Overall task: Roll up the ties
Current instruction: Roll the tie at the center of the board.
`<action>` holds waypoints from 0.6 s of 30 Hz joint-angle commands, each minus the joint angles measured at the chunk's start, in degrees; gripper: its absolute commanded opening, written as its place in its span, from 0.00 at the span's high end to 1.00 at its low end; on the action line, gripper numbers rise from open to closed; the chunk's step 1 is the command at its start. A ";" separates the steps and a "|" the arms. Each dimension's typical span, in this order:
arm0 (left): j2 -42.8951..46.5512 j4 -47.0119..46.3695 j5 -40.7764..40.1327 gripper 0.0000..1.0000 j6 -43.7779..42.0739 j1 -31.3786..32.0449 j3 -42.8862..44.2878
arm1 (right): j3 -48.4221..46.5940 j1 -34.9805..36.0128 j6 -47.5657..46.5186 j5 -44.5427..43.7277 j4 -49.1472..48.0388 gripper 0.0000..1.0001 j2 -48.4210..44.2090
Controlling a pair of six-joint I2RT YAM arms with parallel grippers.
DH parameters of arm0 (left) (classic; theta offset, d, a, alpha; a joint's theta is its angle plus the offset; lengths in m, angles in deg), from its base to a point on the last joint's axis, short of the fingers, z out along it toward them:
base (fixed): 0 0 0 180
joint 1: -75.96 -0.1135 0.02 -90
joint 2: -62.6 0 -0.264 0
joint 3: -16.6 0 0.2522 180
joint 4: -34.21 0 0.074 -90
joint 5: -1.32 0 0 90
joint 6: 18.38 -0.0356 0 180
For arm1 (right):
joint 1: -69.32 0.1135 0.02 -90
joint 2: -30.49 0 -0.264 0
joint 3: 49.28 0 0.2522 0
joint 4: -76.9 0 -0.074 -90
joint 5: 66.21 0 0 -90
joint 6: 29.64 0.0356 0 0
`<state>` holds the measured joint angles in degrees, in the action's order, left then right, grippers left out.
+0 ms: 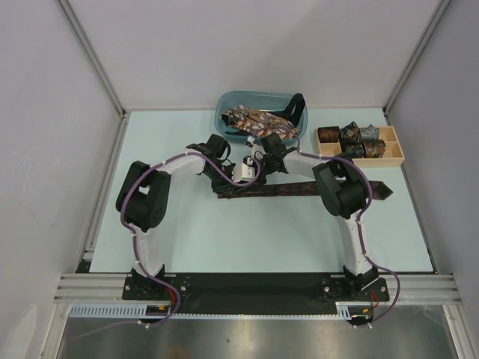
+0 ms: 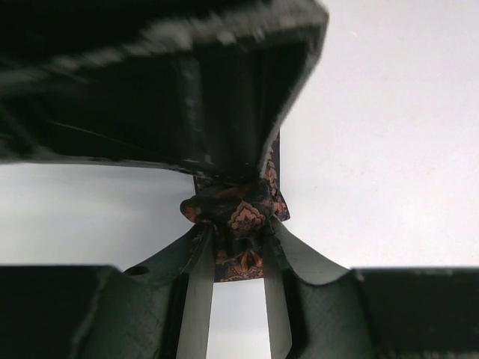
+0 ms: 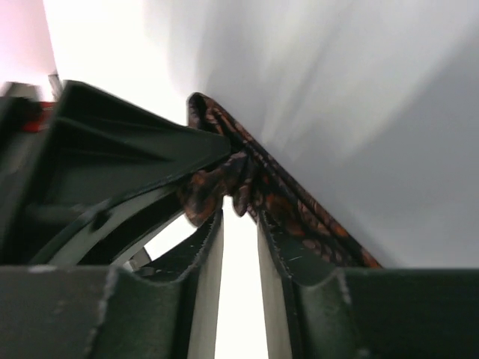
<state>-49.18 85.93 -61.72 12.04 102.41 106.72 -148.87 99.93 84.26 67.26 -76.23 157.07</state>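
Note:
A dark brown tie with an orange print [image 1: 299, 189] lies flat across the table, its pointed wide end at the right. Its narrow left end is lifted and bunched between both grippers. My left gripper [image 2: 238, 224] is shut on the bunched fabric [image 2: 239, 213]; it also shows in the top view [image 1: 227, 163]. My right gripper [image 3: 239, 203] is opening just off the same bunch [image 3: 213, 187], with the tie [image 3: 299, 217] running away to the right. It shows in the top view [image 1: 260, 161] close beside the left gripper.
A blue bin [image 1: 224, 105] with several loose ties [image 1: 258, 118] stands at the back centre. A wooden tray [image 1: 395, 153] with several rolled ties [image 1: 350, 134] stands at the back right. Grey walls close the table's sides.

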 commanded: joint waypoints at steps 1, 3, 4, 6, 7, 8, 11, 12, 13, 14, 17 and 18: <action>-0.98 1.86 -1.12 0.66 -1.51 0.17 -1.12 | -0.22 -0.82 -0.52 2.85 -0.09 0.69 -5.64; -1.06 1.86 -1.03 0.66 -1.43 0.17 -1.04 | 0.12 -0.99 1.40 3.56 -1.93 0.67 -5.82; -0.98 1.77 -0.86 0.66 -1.51 0.17 -1.03 | 0.04 -0.99 2.11 4.34 -2.64 0.67 -5.82; -0.98 1.86 -0.77 0.66 -1.51 0.09 -0.95 | 0.30 -0.73 4.13 5.05 -4.83 0.67 -5.74; -0.98 1.77 -0.77 0.66 -1.51 0.09 -0.86 | 0.56 -0.64 4.40 5.05 -5.28 0.64 -5.73; -0.98 1.86 -0.68 0.65 -1.51 0.17 -0.95 | 0.48 -0.20 4.40 5.05 -5.28 0.64 -5.13; -0.80 1.68 0.02 0.64 -1.60 0.09 -1.03 | 0.22 0.24 4.75 4.88 -5.46 0.63 -3.55; -0.63 1.68 0.20 0.64 -1.60 0.00 -1.12 | 0.13 0.33 4.84 4.62 -5.63 0.64 -3.02; -0.54 1.60 0.28 0.64 -1.60 0.00 -1.12 | 0.21 0.41 5.01 4.61 -5.81 0.63 -2.58; -0.54 1.60 0.29 0.64 -1.69 0.00 -1.21 | 0.30 0.41 5.36 4.79 -6.16 0.63 -1.61; -0.54 1.42 0.55 0.64 -1.60 -0.27 -1.30 | 0.74 0.76 6.16 4.53 -7.29 0.64 -0.73; -0.54 1.42 0.64 0.64 -1.69 -0.27 -1.21 | 0.66 0.94 6.33 4.44 -7.65 0.64 -0.38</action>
<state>-49.18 85.95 -61.39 11.54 102.39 106.65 -148.52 99.75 88.74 70.84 -80.82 155.06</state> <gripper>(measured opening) 0.364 0.362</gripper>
